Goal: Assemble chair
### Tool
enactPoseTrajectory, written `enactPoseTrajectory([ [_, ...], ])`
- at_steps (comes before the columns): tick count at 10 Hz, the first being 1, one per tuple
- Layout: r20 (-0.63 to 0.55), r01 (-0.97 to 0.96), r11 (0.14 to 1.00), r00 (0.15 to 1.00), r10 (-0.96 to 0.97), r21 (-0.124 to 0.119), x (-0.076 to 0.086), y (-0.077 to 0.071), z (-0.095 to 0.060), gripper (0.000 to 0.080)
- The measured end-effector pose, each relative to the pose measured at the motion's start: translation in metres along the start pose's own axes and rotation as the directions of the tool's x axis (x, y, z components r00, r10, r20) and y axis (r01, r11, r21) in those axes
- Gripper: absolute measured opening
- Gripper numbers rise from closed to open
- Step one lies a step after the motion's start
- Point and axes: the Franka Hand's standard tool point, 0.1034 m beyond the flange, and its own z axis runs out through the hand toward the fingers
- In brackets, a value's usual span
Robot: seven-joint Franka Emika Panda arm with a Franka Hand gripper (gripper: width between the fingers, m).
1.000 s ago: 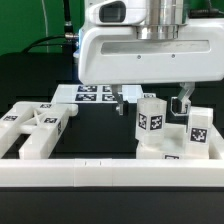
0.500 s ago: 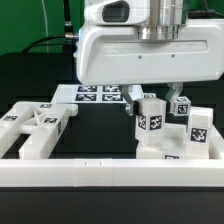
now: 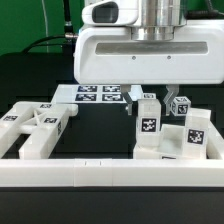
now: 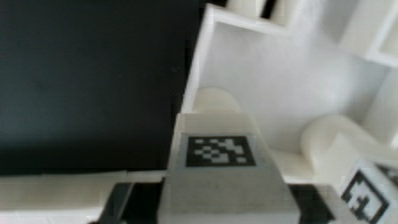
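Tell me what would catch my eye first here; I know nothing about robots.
The bulky white gripper fills the exterior view's top, its fingers straddling an upright white chair part with a checkered tag. In the wrist view that part looms close against the black table. Another white part lies at the exterior view's left.

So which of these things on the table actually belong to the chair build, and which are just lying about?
Chair job:
- gripper
- upright tagged post between its fingers
- tagged block beside the post
- small tagged piece behind them
- flat tagged part at the exterior view's left

Just there:
- marker board
- white front wall
- black table
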Motion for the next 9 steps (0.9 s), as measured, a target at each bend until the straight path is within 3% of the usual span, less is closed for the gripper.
enactPoseTrajectory([
  [4,0.008,-0.405,0.914,0.914,0.405,0.007,-0.0013,-0.0024,0.0004,0.0289],
  [9,0.023,-0.744,0.668,0.669,0.743,0.012,-0.0015,-0.006,0.0009,0.0291],
])
